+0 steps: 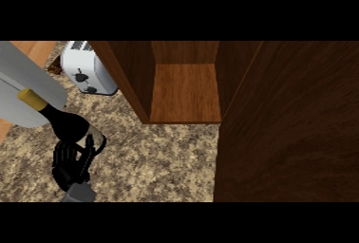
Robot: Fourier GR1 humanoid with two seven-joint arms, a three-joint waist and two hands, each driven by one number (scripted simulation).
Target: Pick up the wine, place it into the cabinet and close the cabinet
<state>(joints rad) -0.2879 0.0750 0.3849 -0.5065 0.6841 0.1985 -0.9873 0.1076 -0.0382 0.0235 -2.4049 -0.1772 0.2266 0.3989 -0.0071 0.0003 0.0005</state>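
Head view, looking steeply down on a speckled stone counter (161, 161).

Left hand (70, 163): black, at the near left of the scene, entering on a grey forearm from the lower edge. Fingers curled round the lower body of the wine bottle (67, 124); the thumb side lies against the bottle's right flank. The base of the bottle shows just beside the hand. Reads as a closed grasp on the bottle.

Wine bottle: dark glass, tan cork end pointing to the far left. It is tilted, neck leaning away and to the left, overlapping the edge of a grey rounded object (24, 90) at the far left. Whether the base touches the counter cannot be told.

Cabinet (184, 90): dark wood, open, in the far centre. Its interior shelf is visible, lighter brown. The bottle is outside it, well to the left and nearer.

Cabinet door (288, 123): a broad dark wood panel filling the right of the scene, standing open, its edge meeting the cabinet's right side.

Toaster (88, 69): silver-white, on the counter at the far left, just beside the cabinet's left wall.

Right hand: does not show anywhere in the view.
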